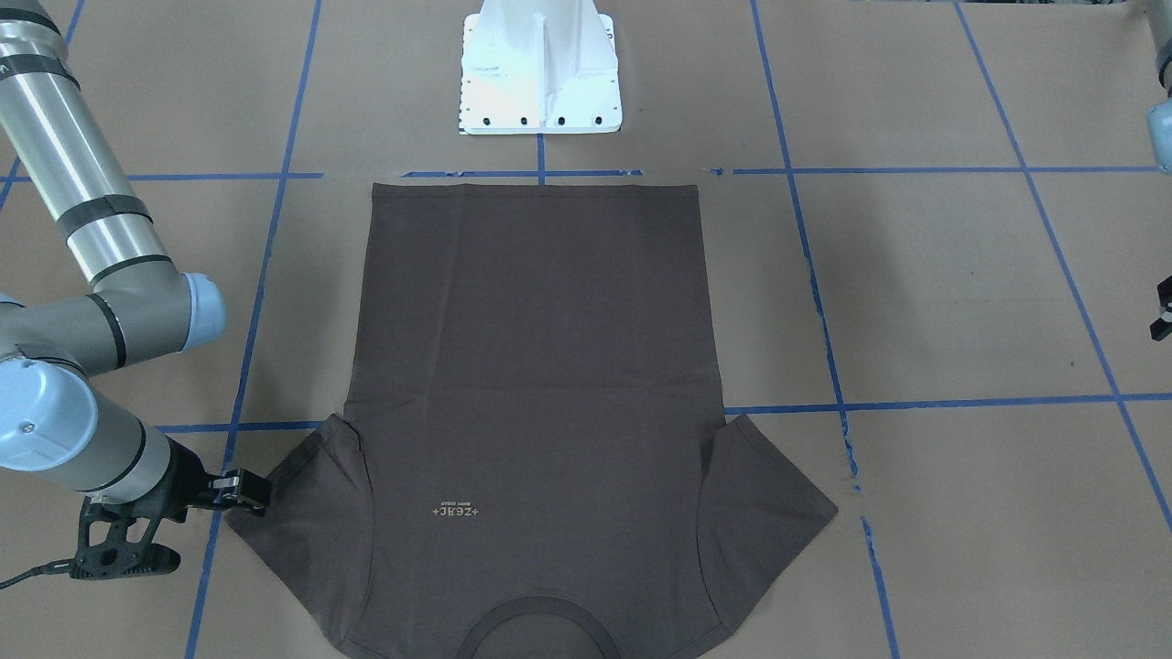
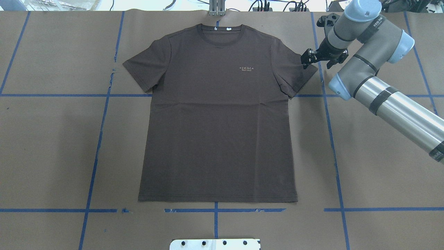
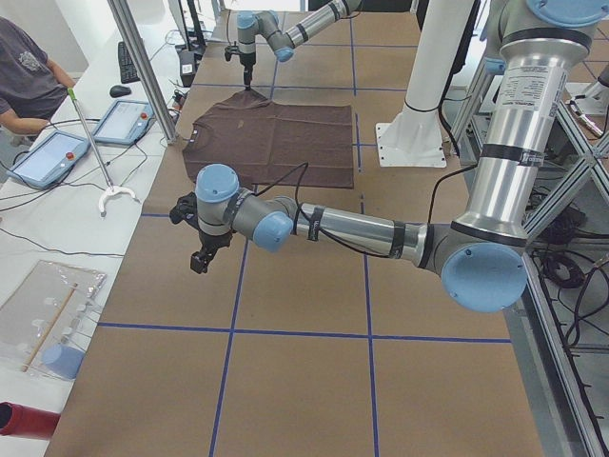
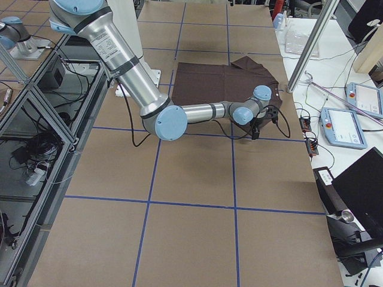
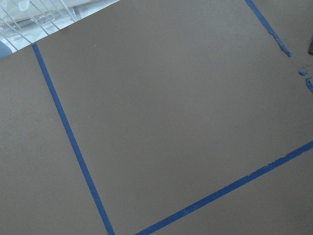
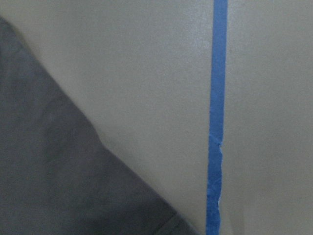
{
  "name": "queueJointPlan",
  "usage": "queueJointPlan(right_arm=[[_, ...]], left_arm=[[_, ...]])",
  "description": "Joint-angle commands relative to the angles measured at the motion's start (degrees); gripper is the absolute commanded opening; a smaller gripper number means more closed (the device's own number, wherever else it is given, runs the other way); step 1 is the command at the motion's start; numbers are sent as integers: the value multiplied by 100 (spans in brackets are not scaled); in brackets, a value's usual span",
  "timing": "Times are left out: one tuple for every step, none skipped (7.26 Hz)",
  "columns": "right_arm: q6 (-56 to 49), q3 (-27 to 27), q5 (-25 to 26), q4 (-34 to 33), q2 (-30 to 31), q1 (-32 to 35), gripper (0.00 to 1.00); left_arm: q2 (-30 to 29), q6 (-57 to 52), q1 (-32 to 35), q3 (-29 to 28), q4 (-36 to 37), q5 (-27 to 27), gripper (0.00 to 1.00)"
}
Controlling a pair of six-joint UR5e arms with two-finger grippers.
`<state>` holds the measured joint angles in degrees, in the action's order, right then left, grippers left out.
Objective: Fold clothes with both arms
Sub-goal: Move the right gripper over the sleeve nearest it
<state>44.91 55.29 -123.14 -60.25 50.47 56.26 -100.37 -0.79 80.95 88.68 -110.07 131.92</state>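
Note:
The dark brown-grey T-shirt (image 2: 218, 121) lies spread flat, chest up, collar toward the far edge and hem toward the robot's base. My right gripper (image 2: 308, 58) is down at the outer edge of the shirt's right-hand sleeve (image 1: 275, 513); its fingers are wide open and the sleeve lies flat and undisturbed. The right wrist view shows only that sleeve corner (image 6: 58, 171) on the paper beside a blue tape line, with no fingers in it. My left gripper (image 1: 1164, 311) hangs well off to the shirt's other side over bare paper (image 3: 202, 259), its fingers apart and holding nothing.
The white pedestal base (image 1: 540, 73) stands just behind the shirt's hem. Blue tape lines (image 2: 100, 139) grid the brown paper. A metal post (image 3: 143, 67), tablets and a seated person (image 3: 24, 76) are along the far edge; a screen and cables (image 4: 347, 125) lie there too.

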Motion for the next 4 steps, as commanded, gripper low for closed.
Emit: queueJointPlan(right_arm=[[0,-142,9,13,-107,-10,96],[0,-150,9,13,-107,-10,87],[0,-151,9,13,-107,-10,72],[0,-151,1,13,-107,-10,58]], left_arm=[[0,-8,0,0,3,0,100],[0,-9,0,0,3,0,100],[0,-9,0,0,3,0,100],[0,-9,0,0,3,0,100]])
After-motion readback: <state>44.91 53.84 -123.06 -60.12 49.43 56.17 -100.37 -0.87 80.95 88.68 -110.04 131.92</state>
